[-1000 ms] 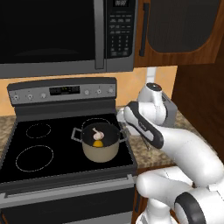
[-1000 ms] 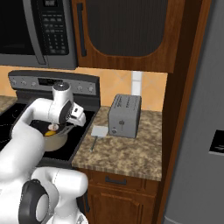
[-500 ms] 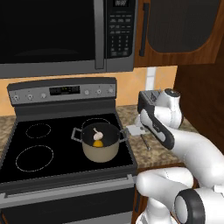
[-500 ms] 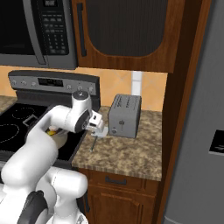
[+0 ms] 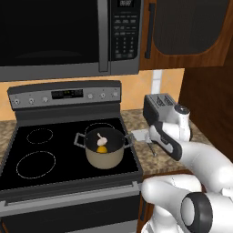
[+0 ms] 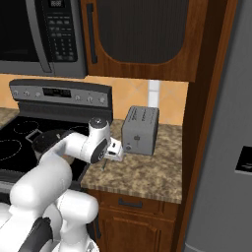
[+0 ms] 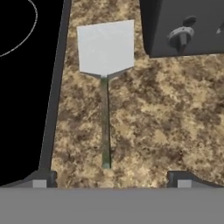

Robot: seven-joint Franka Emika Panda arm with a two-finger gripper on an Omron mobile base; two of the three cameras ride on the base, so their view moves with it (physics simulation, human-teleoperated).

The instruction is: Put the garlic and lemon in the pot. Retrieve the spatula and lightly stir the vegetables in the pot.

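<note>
Toaster (image 7: 183, 26) just beside spatula (image 7: 105, 65)

Even, soft rendered light is seen everywhere; shadows are faint, no glare is noticed, and edges look slightly pixelated.

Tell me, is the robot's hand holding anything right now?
No, nothing. The gripper is open above the counter, and the spatula lies flat on the granite below it, untouched, beside the toaster.
</note>
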